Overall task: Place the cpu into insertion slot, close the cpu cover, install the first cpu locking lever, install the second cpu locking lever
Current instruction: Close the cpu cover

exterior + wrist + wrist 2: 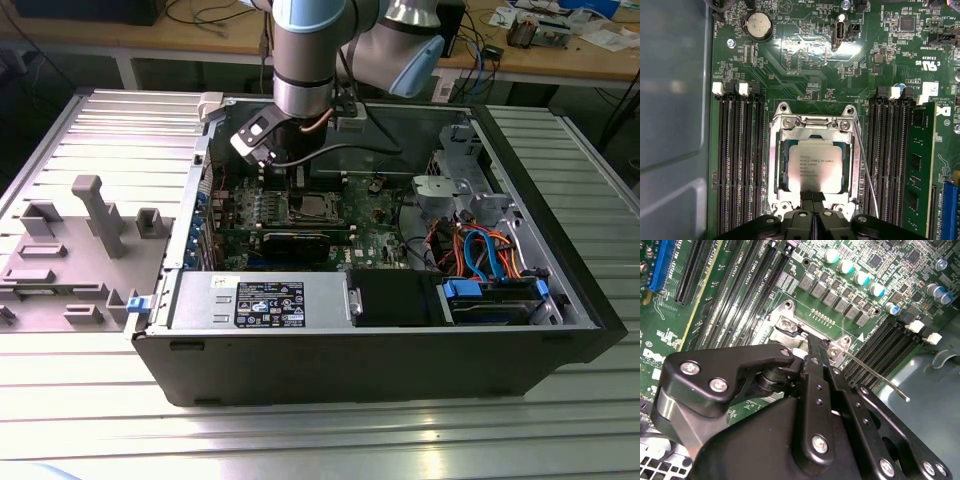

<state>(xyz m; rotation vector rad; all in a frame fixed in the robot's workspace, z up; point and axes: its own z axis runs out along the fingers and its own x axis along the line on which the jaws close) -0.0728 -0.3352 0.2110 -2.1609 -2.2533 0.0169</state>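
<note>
Now at the socket stage. Shows cpu (814, 167) lying flat inside slot (783, 108) of green board (805, 65), grey top facing up through the square window of cover (774, 165). Judged seated and covered, with the cover down around the cpu on all four sides, there to pin it onto the contacts. Note tool (813, 196) poised at the cover's edge opposite the two bright screws (787, 122), fingertips (808, 197) closed flat against each other, no gap, nothing gripped. Reads as a pushing pose rather than a grasp: one stiff point for bearing on thin metal or a wire. Cannot tell whether touching the cover or hanging just above it. Note lever (875, 377) in the second wrist view: a thin wire slanting away from the slot's corner, crossing above memory slots (880, 347), free at its far end. Taken as unlatched, being splayed outward instead of tucked flat along the cover. Leaves any lever on the opposite side uncertain. Shows, in the exterior view, arm (305, 60) upright over open case (400, 350) on ribbed tabletop (100, 110), reaching straight down, probably to clear the case walls and cables (480, 250).
</note>
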